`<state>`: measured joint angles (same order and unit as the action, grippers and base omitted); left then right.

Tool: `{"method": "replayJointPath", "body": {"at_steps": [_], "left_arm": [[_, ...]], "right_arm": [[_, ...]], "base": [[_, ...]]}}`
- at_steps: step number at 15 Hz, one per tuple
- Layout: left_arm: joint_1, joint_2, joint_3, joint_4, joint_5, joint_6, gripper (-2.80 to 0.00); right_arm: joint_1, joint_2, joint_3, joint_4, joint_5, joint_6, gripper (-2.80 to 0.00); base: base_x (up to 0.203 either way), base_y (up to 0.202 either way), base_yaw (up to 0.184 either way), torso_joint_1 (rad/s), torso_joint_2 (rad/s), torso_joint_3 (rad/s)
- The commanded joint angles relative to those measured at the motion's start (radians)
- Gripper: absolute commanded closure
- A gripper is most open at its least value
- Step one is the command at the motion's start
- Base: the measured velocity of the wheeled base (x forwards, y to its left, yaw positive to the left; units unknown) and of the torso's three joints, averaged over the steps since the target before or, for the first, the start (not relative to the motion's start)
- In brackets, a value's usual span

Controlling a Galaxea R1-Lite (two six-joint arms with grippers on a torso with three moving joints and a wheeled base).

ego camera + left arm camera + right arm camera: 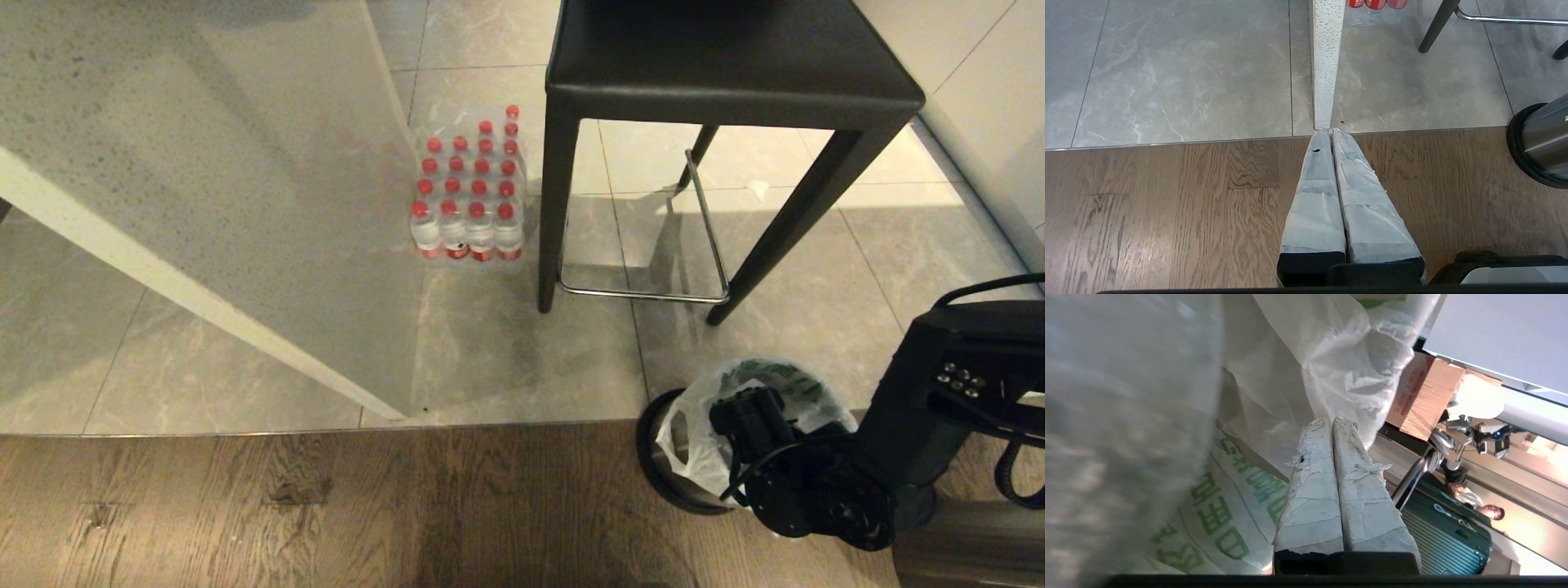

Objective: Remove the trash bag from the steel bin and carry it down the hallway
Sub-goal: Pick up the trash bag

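Fingers pressed together with nothing seen between them, the right hand [1333, 421] reaches into the steel bin [665, 469], its tips against the folds of the trash bag [694, 433] that lines the bin and spills over its rim. The left hand [1329, 130], also closed and empty, hangs over wood flooring well apart from the bin. Beyond the bin stand a black stool [727, 73] and packed bottles [469, 200].

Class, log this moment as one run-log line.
right gripper: shut, at trash bag | bag: in steel bin | left gripper: shut, parked over floor
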<state>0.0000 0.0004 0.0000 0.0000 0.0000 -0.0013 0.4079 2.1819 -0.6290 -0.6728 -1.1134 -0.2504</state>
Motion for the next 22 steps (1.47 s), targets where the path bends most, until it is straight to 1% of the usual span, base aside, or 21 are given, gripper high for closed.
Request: {"method": "replayJointPath", "body": {"at_steps": [1,15,16,22], "left_arm": [[0.000,0.000,0.000,0.000,0.000,0.000,0.00],[0.000,0.000,0.000,0.000,0.000,0.000,0.00],[0.000,0.000,0.000,0.000,0.000,0.000,0.00],[0.000,0.000,0.000,0.000,0.000,0.000,0.00]], "right_arm": [[0.000,0.013,-0.015,-0.011,-0.002,0.000,0.00],[-0.008,0.025,-0.014,-0.003,-0.003,-0.012,0.00],[-0.008,0.025,-0.014,0.001,-0.003,-0.012,-2.80],[-0.008,0.027,-0.025,-0.010,-0.005,-0.012,-2.80]], "base": [[0.000,0.000,0.000,0.000,0.00,0.000],[0.000,0.000,0.000,0.000,0.00,0.000],[0.000,0.000,0.000,0.000,0.00,0.000],[0.000,0.000,0.000,0.000,0.00,0.000]]}}
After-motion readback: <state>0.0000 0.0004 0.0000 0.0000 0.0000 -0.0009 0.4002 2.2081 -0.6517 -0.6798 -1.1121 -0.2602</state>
